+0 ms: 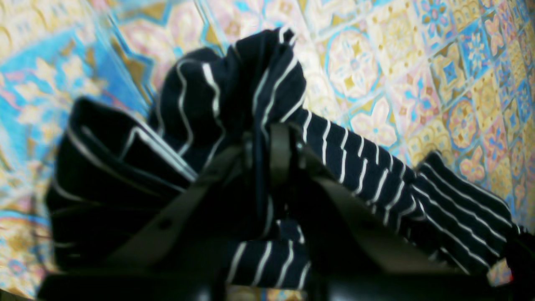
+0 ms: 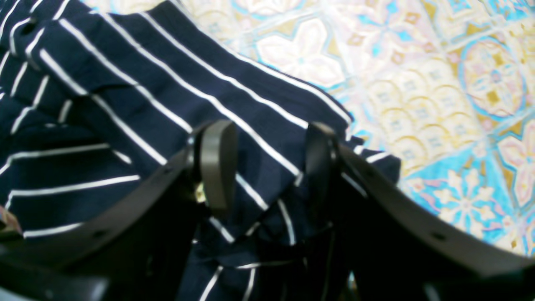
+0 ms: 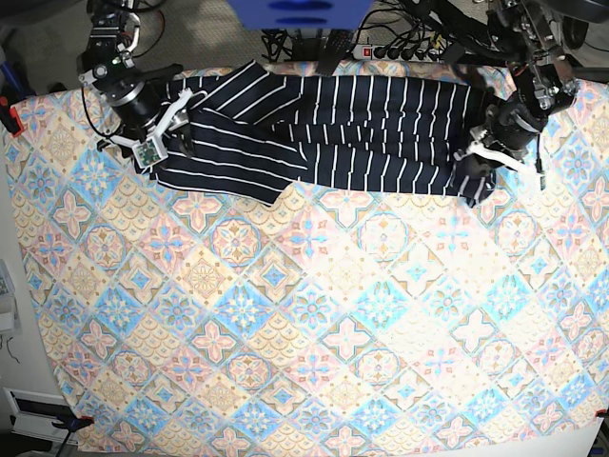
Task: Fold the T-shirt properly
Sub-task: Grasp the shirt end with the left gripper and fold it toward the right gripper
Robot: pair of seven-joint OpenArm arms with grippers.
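Note:
The dark navy T-shirt (image 3: 333,133) with thin white stripes lies stretched sideways along the far edge of the table. In the base view my left gripper (image 3: 481,157) is at its right end. The left wrist view shows this left gripper (image 1: 271,146) shut on a bunched fold of the T-shirt (image 1: 234,83), lifted off the cloth. My right gripper (image 3: 171,133) is at the shirt's left end. In the right wrist view the right gripper (image 2: 267,163) stands open, its fingers (image 2: 217,163) apart over a flat layer of the T-shirt (image 2: 125,83).
A pastel tile-patterned cloth (image 3: 304,314) covers the whole table. Cables and a power strip (image 3: 381,48) lie behind the far edge, next to a blue object (image 3: 300,11). A red clamp (image 3: 9,116) sits at the left edge.

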